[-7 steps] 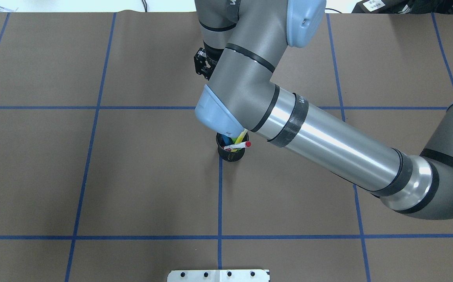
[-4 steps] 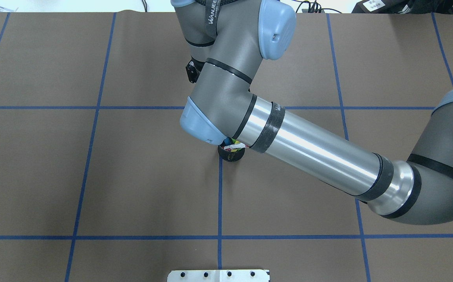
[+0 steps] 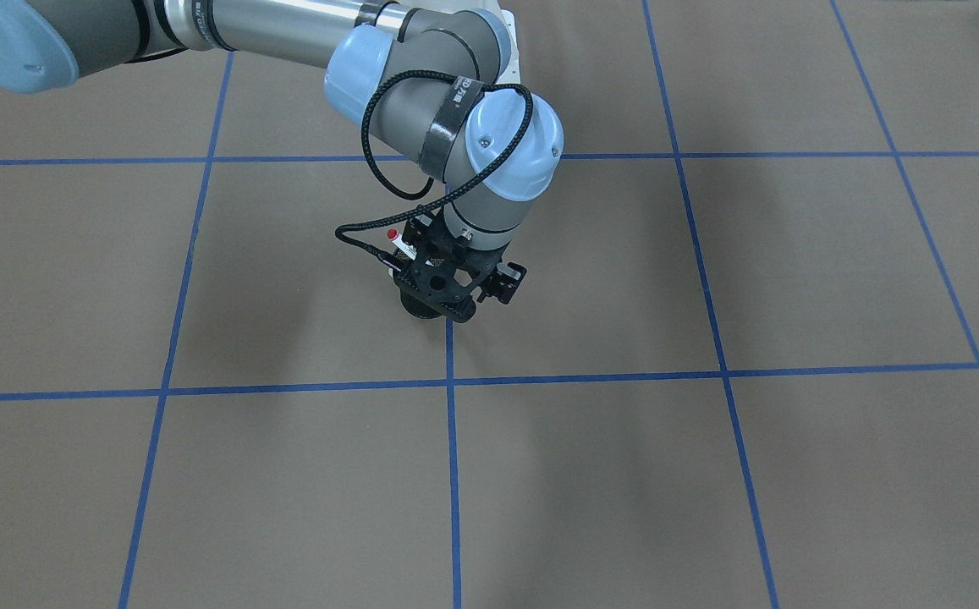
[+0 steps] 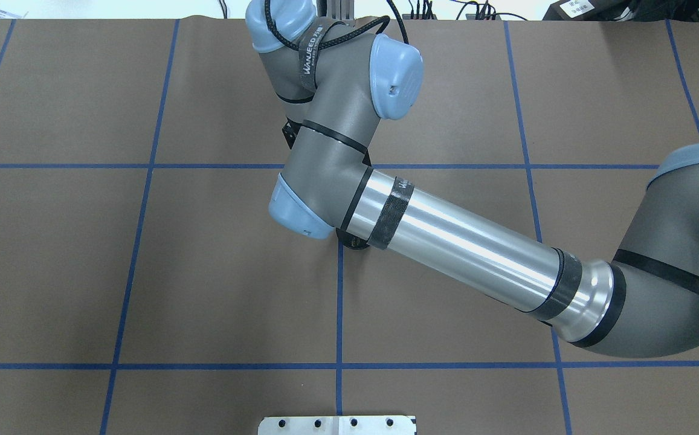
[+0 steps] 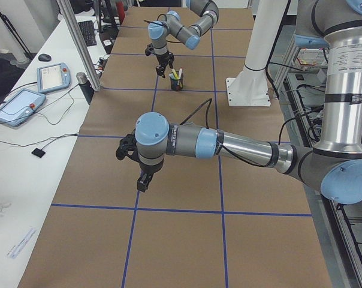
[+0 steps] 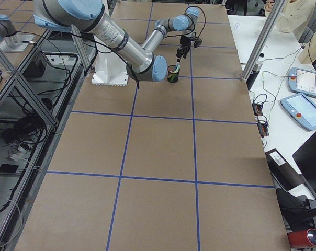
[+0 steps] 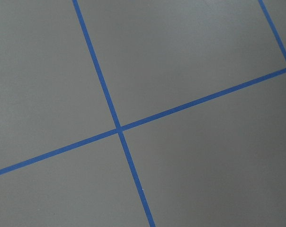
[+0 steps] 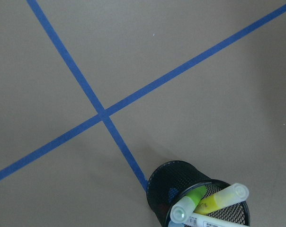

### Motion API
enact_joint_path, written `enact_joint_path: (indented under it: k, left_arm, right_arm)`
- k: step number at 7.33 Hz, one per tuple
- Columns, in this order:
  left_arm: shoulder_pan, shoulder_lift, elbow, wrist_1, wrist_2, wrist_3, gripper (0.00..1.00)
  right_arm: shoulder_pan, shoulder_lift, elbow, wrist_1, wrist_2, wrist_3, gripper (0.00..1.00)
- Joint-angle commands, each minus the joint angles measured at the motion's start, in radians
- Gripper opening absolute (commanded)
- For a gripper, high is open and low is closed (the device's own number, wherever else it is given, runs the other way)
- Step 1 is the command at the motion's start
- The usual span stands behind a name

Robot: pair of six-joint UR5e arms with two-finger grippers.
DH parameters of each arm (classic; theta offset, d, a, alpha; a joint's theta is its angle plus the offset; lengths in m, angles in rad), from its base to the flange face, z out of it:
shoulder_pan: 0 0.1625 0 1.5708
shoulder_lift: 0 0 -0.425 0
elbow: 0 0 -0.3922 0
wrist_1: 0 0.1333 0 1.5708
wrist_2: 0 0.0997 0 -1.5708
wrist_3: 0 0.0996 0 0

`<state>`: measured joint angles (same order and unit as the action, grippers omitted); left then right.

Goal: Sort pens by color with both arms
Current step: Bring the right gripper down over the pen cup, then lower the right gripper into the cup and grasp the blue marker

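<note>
Front view: the right arm (image 3: 455, 152) comes in from 10 o'clock. It is smooth grey and shiny silver, with round light-blue caps and a black cable (image 3: 379, 127) looped around it. The black right claw (image 3: 445, 296) hangs in the middle, right over a small black cup (image 3: 418, 306). The claw is spread. The red cap of the white pen (image 3: 392, 234) pokes out at the claw's 10 o'clock.

Overhead view: the arm's silver tube covers the cup, so only a thin dark edge peeks out at the middle. The worktop (image 4: 53, 272) is flat and brown, with straight blue tape lines (image 4: 144, 241) making big squares.

Left side view: the left arm (image 5: 229, 144) is near and big. The left claw (image 5: 144, 180) points down over bare worktop, well apart from the cup. I cannot tell if it is spread or pressed together. Far off at 12 o'clock, the pens stick up out of the cup.

Right side view: the cup sits at 12 o'clock, with the right claw just above it.

Left wrist view: only brown worktop and three crossing tape lines.

Right wrist view: the round wire-mesh cup is at 5 o'clock. The lime green pen (image 8: 189, 204), the yellow pen (image 8: 223, 198) and the white pen lean together inside it.
</note>
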<state>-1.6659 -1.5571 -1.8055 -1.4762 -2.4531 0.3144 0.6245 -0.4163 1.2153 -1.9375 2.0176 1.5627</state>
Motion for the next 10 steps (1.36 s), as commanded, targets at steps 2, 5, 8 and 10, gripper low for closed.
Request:
enact_joint_path:
  k: [2,5,8,10]
  left_arm:
    - [0.000,0.000,0.000,0.001,-0.003,-0.002,1.00]
    - [0.000,-0.001,0.002,-0.001,-0.003,-0.002,1.00]
    - [0.000,-0.005,0.002,0.001,-0.003,-0.002,1.00]
    - [0.000,-0.003,0.002,0.001,-0.003,-0.003,1.00]
  right_arm:
    - [-0.014,0.005,-0.016,-0.005,0.010,0.066,0.73]
    - [-0.015,0.005,-0.016,-0.061,0.016,0.068,0.61]
    - [-0.035,0.004,-0.014,-0.061,0.018,0.077,0.54]
    - [-0.037,0.001,-0.014,-0.061,0.018,0.085,0.49]
